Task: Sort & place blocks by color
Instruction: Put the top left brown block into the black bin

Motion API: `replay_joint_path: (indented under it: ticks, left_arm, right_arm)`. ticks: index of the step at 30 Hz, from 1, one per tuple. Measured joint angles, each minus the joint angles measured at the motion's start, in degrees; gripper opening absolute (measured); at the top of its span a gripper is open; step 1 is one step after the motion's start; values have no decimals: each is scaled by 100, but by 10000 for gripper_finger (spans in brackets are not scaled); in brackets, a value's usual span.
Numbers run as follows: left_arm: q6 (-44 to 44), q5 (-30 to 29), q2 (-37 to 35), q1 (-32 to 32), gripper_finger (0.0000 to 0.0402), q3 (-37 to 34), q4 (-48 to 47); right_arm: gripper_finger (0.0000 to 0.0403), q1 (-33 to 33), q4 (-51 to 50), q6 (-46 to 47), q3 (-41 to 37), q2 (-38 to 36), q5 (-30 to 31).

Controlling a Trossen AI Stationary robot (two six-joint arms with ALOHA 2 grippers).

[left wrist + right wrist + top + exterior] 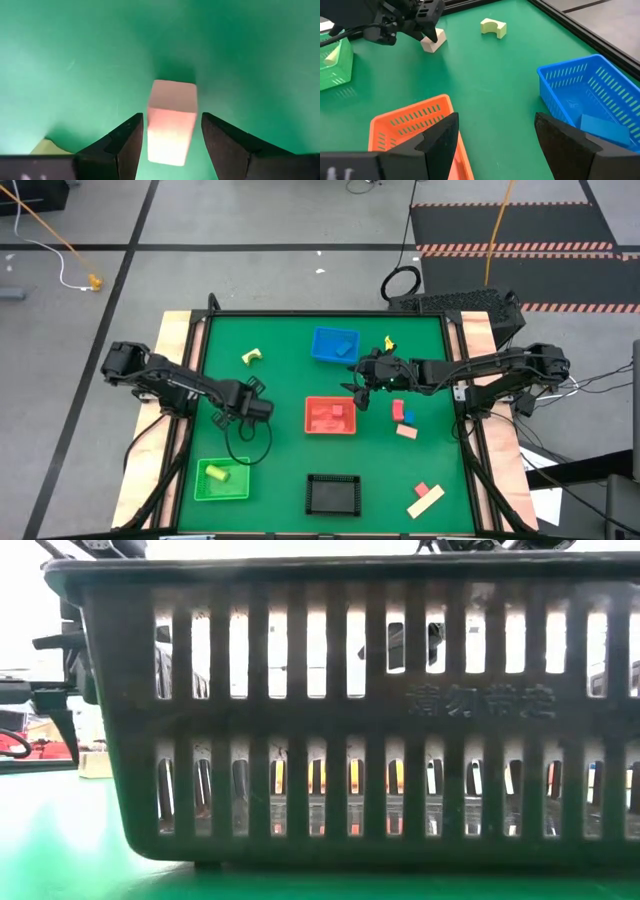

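Note:
A pale tan block (171, 122) stands on the green table, also in the right wrist view (433, 41). My left gripper (172, 120) points down over it at the table's left (228, 418), open. One finger stands on either side of the block, and a thin strip of green shows on each side. My right gripper (497, 125) hangs open and holds nothing, above the table between the red bin (331, 416) and the blue bin (335, 345). A yellow arch (251, 357) lies on the mat at the far left. Red, blue and tan blocks (404, 420) lie right of the red bin.
A green bin (222, 478) holding a yellow block sits near left. A black bin (333, 493) at the near edge fills the low view (330, 710). A pink block and a tan bar (425, 500) lie near right. A small yellow piece (389, 343) lies beside the blue bin.

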Motion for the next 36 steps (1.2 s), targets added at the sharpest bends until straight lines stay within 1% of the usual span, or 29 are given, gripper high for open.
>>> replay_joint_path:
  ticks: [6, 10, 14, 17, 18, 20, 22, 26, 30, 36]
  left_arm:
    - [15, 4, 6, 111, 200, -290, 247]
    - [-104, 0, 6, 115, 175, -422, 299]
    - [-825, -57, 4, 112, 135, -398, 297]
    - [-1579, -57, 4, 113, 135, -307, 324]
    - [-1767, -59, 4, 115, 135, -248, 348]
    - [-1978, -255, 4, 90, 135, -126, 370]
    - [-2492, -480, 4, 74, 135, 91, 375]
    - [-3360, -577, 4, 110, 144, 675, 535]
    - [-3673, -542, -67, 81, 139, 1219, 1232]
    - [-3635, -95, -134, 29, 135, 1703, 2671]
  right_arm:
    - [254, 0, -11, 2, 0, 0, 0]
    - [254, 1, -23, 2, 0, 1, -1]
    - [254, 0, -22, 2, 0, 0, 0]
    - [254, 2, -20, 4, 0, 0, 0]
    - [254, 1, -19, 4, 0, 0, 0]
    - [254, 0, 23, 5, 0, 0, 0]
    - [254, 0, 70, 100, 0, 0, 0]
    - [254, 2, 164, 401, 0, 0, 0]
    - [254, 54, 365, 575, 0, 43, 2]
    - [254, 265, 721, 568, 2, 195, 1]
